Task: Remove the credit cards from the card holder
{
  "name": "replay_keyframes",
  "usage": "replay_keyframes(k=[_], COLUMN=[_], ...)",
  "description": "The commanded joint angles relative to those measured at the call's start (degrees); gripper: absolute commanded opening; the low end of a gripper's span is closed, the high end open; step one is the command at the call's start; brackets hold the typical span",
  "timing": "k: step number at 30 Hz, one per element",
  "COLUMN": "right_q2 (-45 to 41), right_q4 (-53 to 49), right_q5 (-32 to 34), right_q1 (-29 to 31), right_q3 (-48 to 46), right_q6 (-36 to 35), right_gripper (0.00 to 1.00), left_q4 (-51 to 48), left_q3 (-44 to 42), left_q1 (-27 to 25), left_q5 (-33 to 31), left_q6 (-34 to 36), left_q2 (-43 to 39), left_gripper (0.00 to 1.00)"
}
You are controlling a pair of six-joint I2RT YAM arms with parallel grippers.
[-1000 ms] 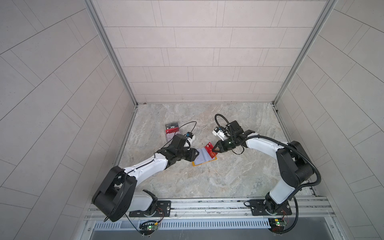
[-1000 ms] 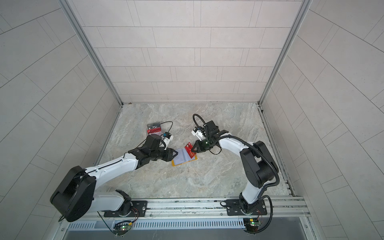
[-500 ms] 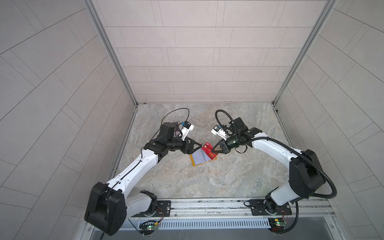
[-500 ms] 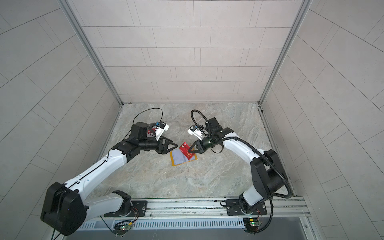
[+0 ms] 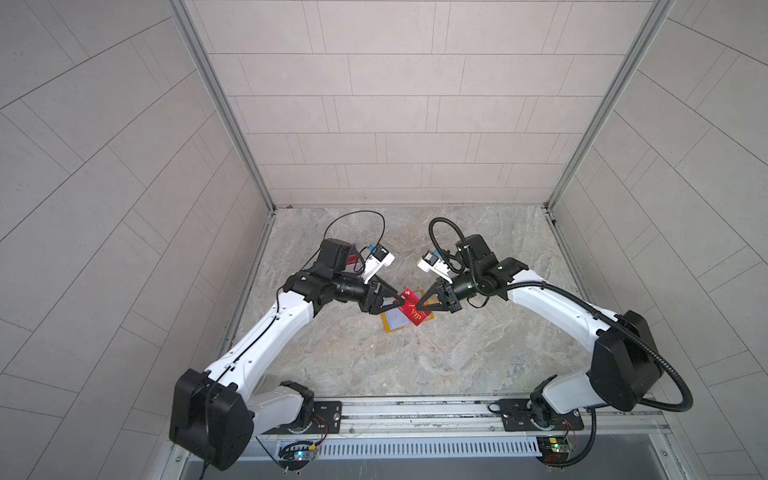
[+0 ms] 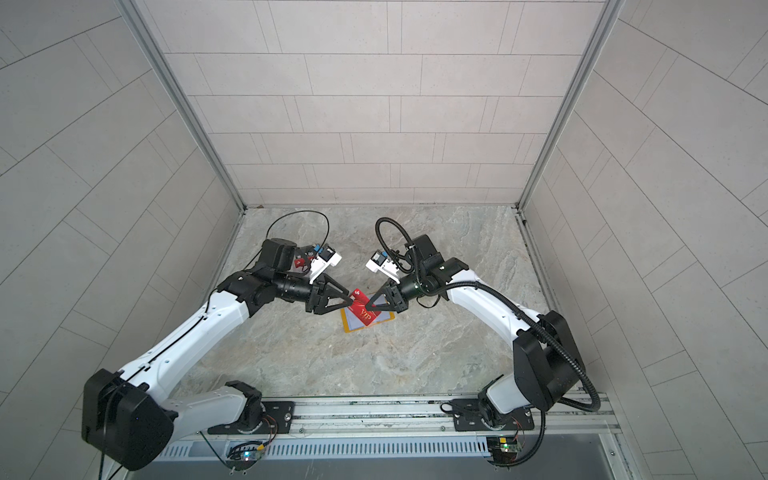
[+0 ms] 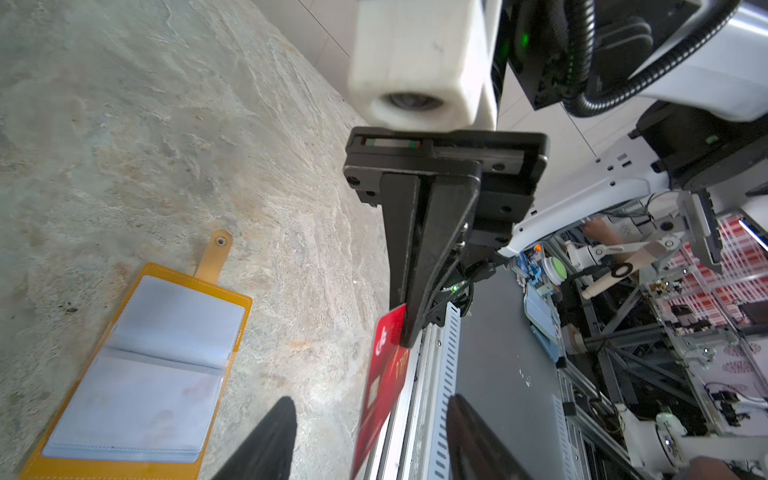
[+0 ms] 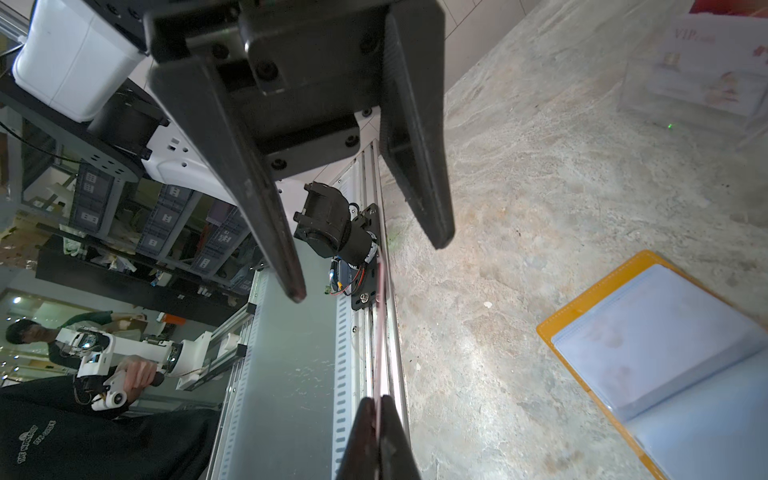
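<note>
Pinching hard, the right gripper is clamping its jaws flat on one long edge of the thin red plastic card lettered "VIP", and it is carrying that card lifted off the table. Facing it from the opposite side, the left gripper is standing with its jaws parted. One black finger is sitting on either side of the card's free end (daylight is showing on both sides in the left wrist view, so there is no grip there). From the right wrist camera the card is showing only as a thin reddish edge.

Directly beneath the card in both top views, the mustard-yellow booklet-style card holder is lying open and flat on the grey marbled tabletop. Its bluish-grey clear sleeves are facing up and its snap-button tab is sticking out from one edge. Faint red marks are showing through the sleeves.

Further out, a clear tiered stand is displaying cards, partly hidden behind the left arm in both top views.
</note>
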Motion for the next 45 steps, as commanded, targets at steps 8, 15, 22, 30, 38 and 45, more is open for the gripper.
replay_keyframes(k=[8, 15, 22, 30, 38, 45], right_q2=[1.1, 2.2, 2.3, 0.3, -7.2, -9.2], right_q4=[1.3, -1.3, -3.9, -4.0, 19.2, 49.8], right_q5=[-2.0, -2.1, -1.3, 2.2, 10.4, 15.0], right_q1=[0.6, 1.0, 1.0, 0.6, -1.2, -1.4], right_q3=[2.1, 3.0, 4.0, 3.3, -6.8, -17.7], right_q6=[-1.6, -3.3, -5.2, -5.0, 16.3, 37.1], right_gripper=[0.0, 0.0, 0.0, 0.35, 0.56, 0.64], left_q4=[-6.6, -7.1, -7.0, -3.4, 5.2, 17.8], left_q3=[2.7, 3.4, 3.6, 3.0, 1.8, -1.9], left_q1=[0.2, 0.2, 0.2, 0.2, 0.2, 0.2], left_q5=[6.1, 6.2, 5.4, 4.2, 0.0, -5.9], left_q6=[5.5, 5.6, 5.2, 1.8, -6.5, -16.6], left_q2=[1.0, 2.1, 2.7, 2.4, -0.2, -4.0], left_gripper=[0.33, 0.23, 0.06, 0.0, 0.0, 0.0])
